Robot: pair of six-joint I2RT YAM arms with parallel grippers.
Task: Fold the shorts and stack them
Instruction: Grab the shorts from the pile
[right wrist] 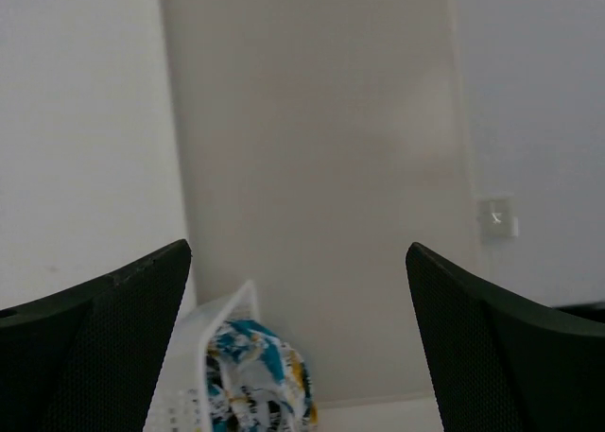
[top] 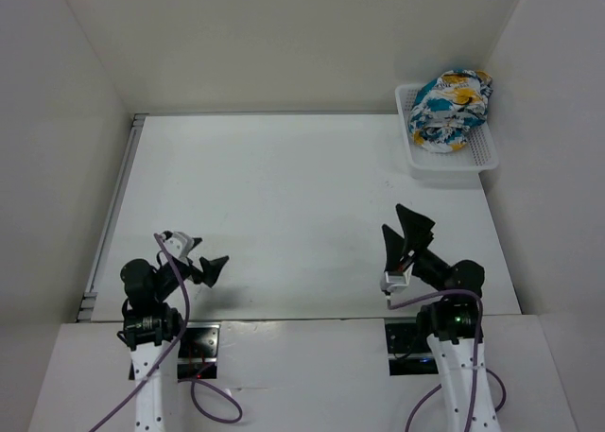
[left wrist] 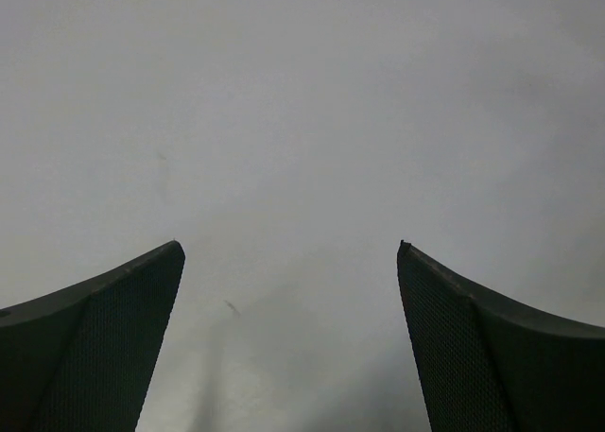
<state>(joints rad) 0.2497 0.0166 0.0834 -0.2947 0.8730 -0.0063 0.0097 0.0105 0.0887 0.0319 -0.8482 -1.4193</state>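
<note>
The soft white shorts with blue, yellow and black patches sat bunched in the white plastic basket with holes, far right, likely waiting to be picked. The left gripper and right gripper were spread wide, holding nothing. The bunch hid how many shorts there were.
</note>
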